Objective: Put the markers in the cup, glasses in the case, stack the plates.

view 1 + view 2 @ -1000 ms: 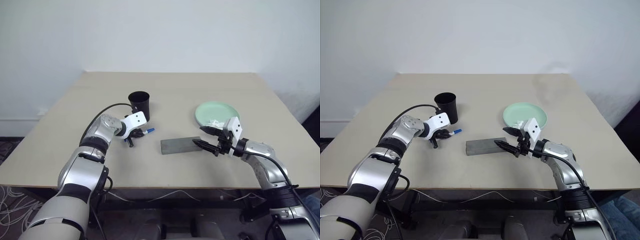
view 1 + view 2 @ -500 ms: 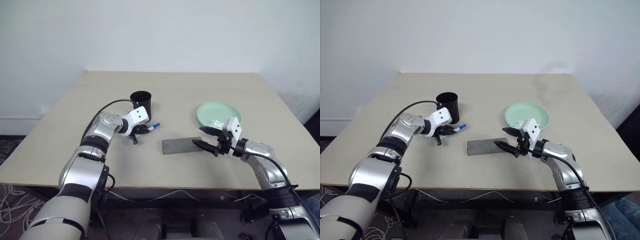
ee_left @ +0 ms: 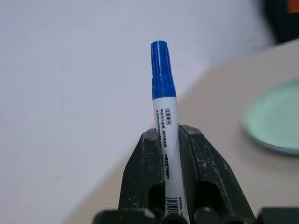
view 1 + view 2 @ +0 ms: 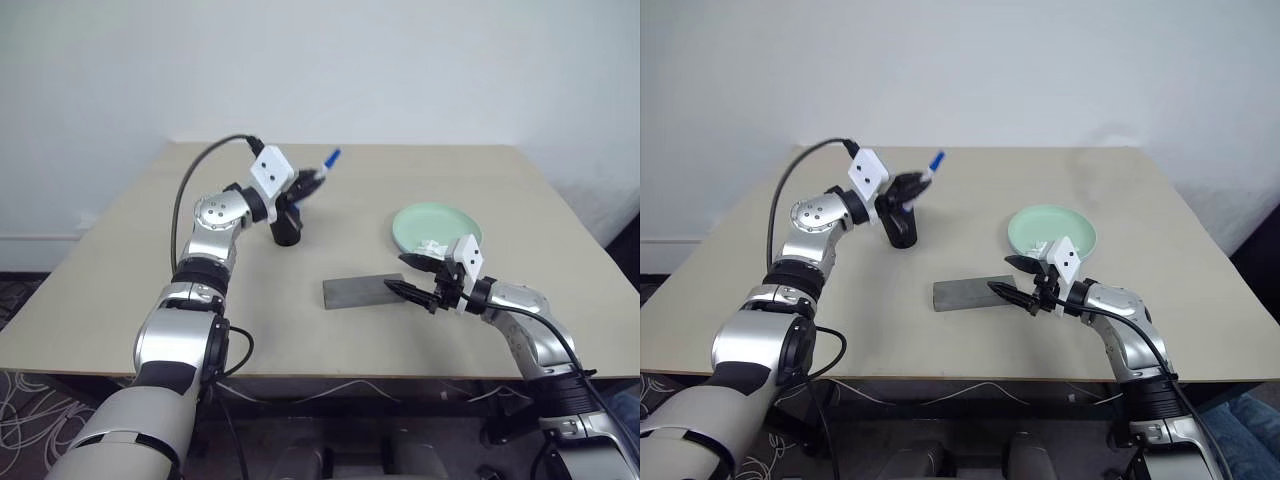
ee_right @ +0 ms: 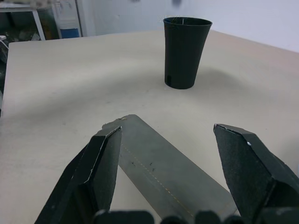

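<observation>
Table [image 4: 420, 190]: tan, wide, mostly bare.

Plate [image 4: 436, 226]: mint green, right of centre, with something white crumpled on its near edge. Whether a second plate sits beneath it is hard to tell from this angle.

Case [image 4: 362, 290]: grey, flat, closed, lying near centre-front. In the right wrist view its end sits between the two fingers, which don't touch it.

Cup [image 5: 185, 51]: black, upright, left of centre, largely masked from the head views by the left hand.

Right gripper [image 4: 418, 277]: fingers spread wide, parked low at the case's right end, holding nothing.

Left gripper [image 4: 305, 184]: raised above the cup, fingers pressed onto a marker [image 3: 164, 121].

Marker: white barrel, blue cap pointing up and away from the hand.

Step in hand, as judged: drop the marker into the cup. To do it well, tip the wrist so the marker points down, centre its lower end over the cup's mouth, lower until the tip is inside the rim, then release. Letting go high or off-centre risks a bounce off the rim or knocking the light cup over.
</observation>
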### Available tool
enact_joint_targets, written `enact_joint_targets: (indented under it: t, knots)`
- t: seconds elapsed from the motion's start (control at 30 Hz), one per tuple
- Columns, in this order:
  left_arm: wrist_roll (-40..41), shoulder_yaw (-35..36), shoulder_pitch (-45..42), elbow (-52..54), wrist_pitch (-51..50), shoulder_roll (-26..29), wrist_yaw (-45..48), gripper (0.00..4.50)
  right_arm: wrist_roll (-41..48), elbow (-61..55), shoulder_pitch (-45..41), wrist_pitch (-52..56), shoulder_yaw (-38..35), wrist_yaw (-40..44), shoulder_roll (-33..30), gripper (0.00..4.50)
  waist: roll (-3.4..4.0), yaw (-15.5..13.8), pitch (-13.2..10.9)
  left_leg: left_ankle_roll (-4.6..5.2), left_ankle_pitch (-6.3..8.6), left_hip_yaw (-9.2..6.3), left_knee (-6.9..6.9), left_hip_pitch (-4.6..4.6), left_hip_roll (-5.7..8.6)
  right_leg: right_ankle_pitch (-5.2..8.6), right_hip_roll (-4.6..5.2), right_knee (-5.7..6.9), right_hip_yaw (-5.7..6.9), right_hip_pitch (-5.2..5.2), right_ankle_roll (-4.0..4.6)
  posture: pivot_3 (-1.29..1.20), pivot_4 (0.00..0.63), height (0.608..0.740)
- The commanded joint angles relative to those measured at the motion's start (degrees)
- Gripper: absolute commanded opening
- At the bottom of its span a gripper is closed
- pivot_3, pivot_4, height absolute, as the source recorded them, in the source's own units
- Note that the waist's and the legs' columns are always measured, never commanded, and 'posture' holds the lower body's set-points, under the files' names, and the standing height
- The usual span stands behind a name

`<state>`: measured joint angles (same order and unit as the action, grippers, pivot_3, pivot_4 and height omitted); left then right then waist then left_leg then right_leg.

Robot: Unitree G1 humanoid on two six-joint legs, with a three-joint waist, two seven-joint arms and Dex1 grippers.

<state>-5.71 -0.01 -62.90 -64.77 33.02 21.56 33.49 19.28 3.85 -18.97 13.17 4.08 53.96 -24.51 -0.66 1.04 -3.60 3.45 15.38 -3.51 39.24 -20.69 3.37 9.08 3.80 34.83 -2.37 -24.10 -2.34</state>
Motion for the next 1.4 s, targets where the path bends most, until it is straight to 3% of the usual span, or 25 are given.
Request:
enact_joint_targets:
  t: [0.03, 0.17, 0.47, 1.0, 1.23, 1.4]
  knots:
    - [-6.0, -2.32, -3.15, -1.67, 5.2, 1.16, -13.04, 0.09, 0.48, -1.68, -0.65, -0.54, -0.74, 0.18, -0.36, 3.42, 0.01, 0.0, 0.0, 0.0, 0.0, 0.0, -0.01, 0.0, 0.0, 0.0, 0.0, -0.01, 0.0, 0.0, 0.0, 0.0, 0.0, 0.74]
    - [-11.46, -5.64, -3.94, -5.37, 5.46, 1.28, -22.72, 0.09, 0.46, -1.51, -0.89, -0.59, -0.68, 0.19, -0.24, 3.42, 0.01, 0.0, 0.0, 0.0, 0.0, 0.02, -0.02, 0.05, 0.02, 0.0, -0.01, 0.0, 0.01, 0.05, 0.0, 0.0, 0.0, 0.74]
    - [-13.34, -6.21, -3.15, -9.74, 3.93, -0.51, -31.72, 0.09, 0.52, -1.94, -0.31, -0.51, -0.91, -0.07, -0.37, 3.42, 0.0, 0.0, 0.0, 0.01, 0.0, 0.02, -0.02, 0.02, 0.02, 0.0, -0.02, -0.01, 0.02, 0.04, -0.01, 0.0, 0.0, 0.74]
    - [-9.74, -2.01, -2.54, -11.25, -2.16, -3.28, -30.23, 0.09, 0.64, -3.29, 0.94, -0.33, -1.17, -0.84, -0.45, 3.42, 0.0, 0.02, 0.0, 0.0, 0.0, 0.02, -0.01, 0.03, 0.02, 0.0, -0.02, -0.01, 0.03, 0.06, -0.01, 0.0, 0.0, 0.74]
    - [-10.09, -1.92, -2.53, -11.29, -2.52, -3.78, -31.46, 2.47, 0.66, -3.4, 1.04, -0.35, -1.26, -0.95, -0.5, 3.42, 0.0, 0.02, 0.0, 0.0, 0.0, 0.02, -0.01, 0.03, 0.02, 0.0, -0.01, -0.01, 0.03, 0.06, -0.01, 0.0, 0.0, 0.74]
    - [-9.93, -1.82, -2.49, -11.19, -2.15, -3.98, -31.26, 2.47, 0.68, -3.4, 1.13, -0.35, -1.29, -1.02, -0.49, 3.42, 0.0, 0.02, 0.0, 0.0, 0.0, 0.02, -0.01, 0.03, 0.02, 0.0, -0.01, -0.01, 0.03, 0.06, -0.01, 0.0, 0.0, 0.74]
